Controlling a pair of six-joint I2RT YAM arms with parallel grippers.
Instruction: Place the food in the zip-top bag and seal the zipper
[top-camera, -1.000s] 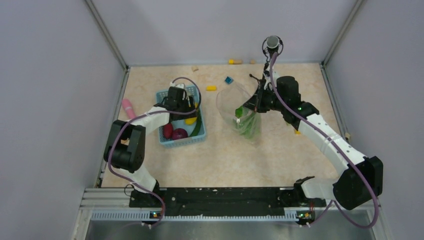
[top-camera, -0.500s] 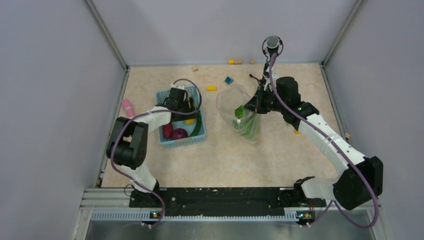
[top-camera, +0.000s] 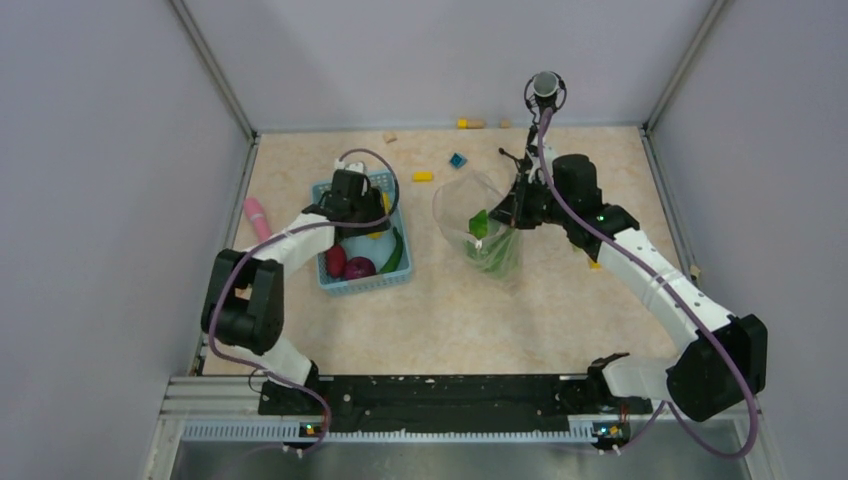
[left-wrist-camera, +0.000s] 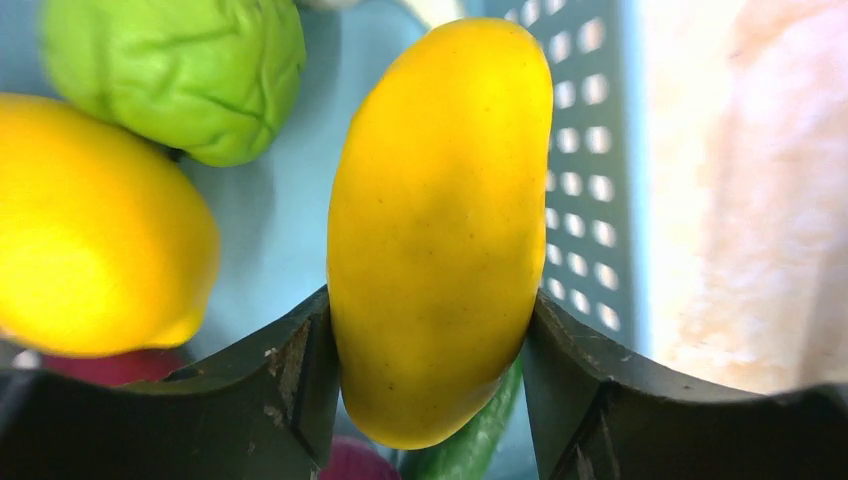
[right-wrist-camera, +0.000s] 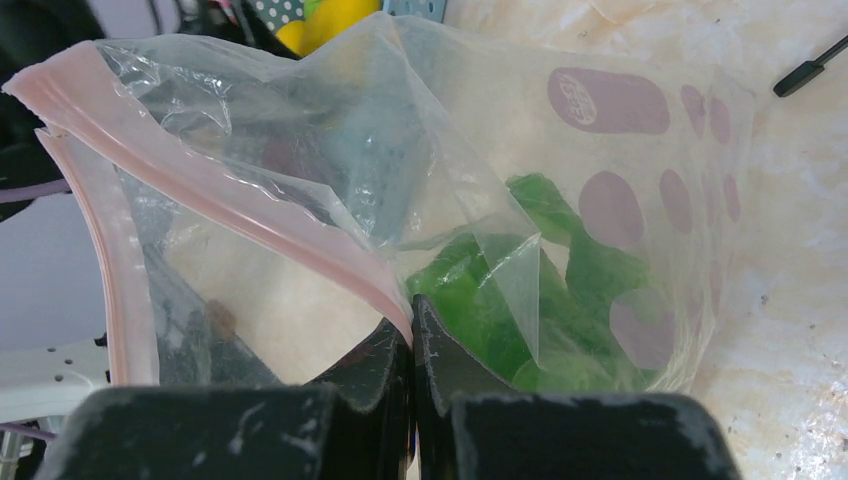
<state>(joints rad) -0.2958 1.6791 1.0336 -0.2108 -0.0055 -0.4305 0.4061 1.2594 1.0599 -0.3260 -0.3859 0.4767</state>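
Note:
My left gripper (left-wrist-camera: 430, 330) is shut on a yellow piece (left-wrist-camera: 440, 220) over the light blue basket (top-camera: 352, 278). In the left wrist view a second yellow piece (left-wrist-camera: 90, 230), a green pepper (left-wrist-camera: 180, 70), a dark green cucumber (left-wrist-camera: 470, 445) and a red-purple piece (left-wrist-camera: 350, 465) lie in the basket. My right gripper (right-wrist-camera: 412, 330) is shut on the pink-red zipper strip (right-wrist-camera: 240, 200) of the clear zip-top bag (top-camera: 480, 215) and holds its mouth open. Green lettuce (right-wrist-camera: 520, 300) lies inside the bag.
A pink stick (top-camera: 257, 215) lies left of the basket by the wall. Small blocks lie near the back: a blue one (top-camera: 457, 159), a yellow one (top-camera: 422, 177) and another yellow one (top-camera: 469, 124). Walls close in three sides.
My left gripper has shifted slightly back and left over the basket with the yellow piece. The right arm and bag have barely moved.

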